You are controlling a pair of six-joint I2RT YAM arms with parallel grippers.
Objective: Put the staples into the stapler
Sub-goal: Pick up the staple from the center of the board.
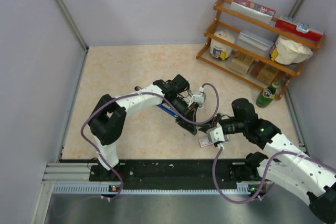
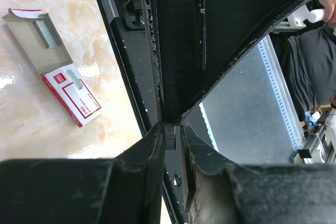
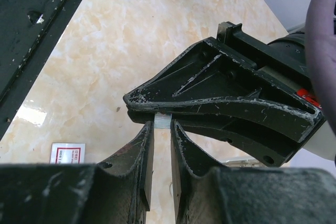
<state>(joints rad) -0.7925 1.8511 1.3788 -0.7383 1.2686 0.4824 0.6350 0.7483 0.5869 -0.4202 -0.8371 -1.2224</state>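
**Top external view.**
- Table (image 1: pixel 131 66), pale marbled.
- Shelf rack (image 1: pixel 257 45), far right, stocked with packets and jars.
- Stapler (image 1: pixel 168 109): a blue sliver at centre, mostly hidden under the left arm. Whether its magazine stands open cannot be told.
- Left gripper (image 1: pixel 191 119) and right gripper (image 1: pixel 206 127) meet tip to tip just right of the stapler.
- Staple box (image 1: pixel 205 142) lies on the table near the right gripper, toward the near edge.

**Left wrist view.**
- Left gripper (image 2: pixel 170 132): fingers drawn close, pinching the staples (image 2: pixel 169 141), a short ridged grey strip.
- Right gripper (image 2: pixel 169 120): its tips converge on the same strip from above.
- Staple box (image 2: pixel 68 85): on the table to the left, flap open, with further strips in its grey tray.

**Right wrist view.**
- Right gripper (image 3: pixel 161 129): fingers nearly together, clamping the silvery staples (image 3: pixel 163 121) at the tips.
- Left gripper (image 3: pixel 131 106): fingers pressed together, lying across and touching the strip's far side.
- Staple box (image 3: pixel 67 153): a corner shows at lower left.

**Progress, as judged.**
- Done: box opened; one strip taken out and lifted clear of the table.
- In hand: the strip looks shared between both grippers, as in a handover or regrip.
- Left: free one gripper, expose the stapler's channel if it is closed, seat the strip and shut the stapler. No staples are seen in the stapler.
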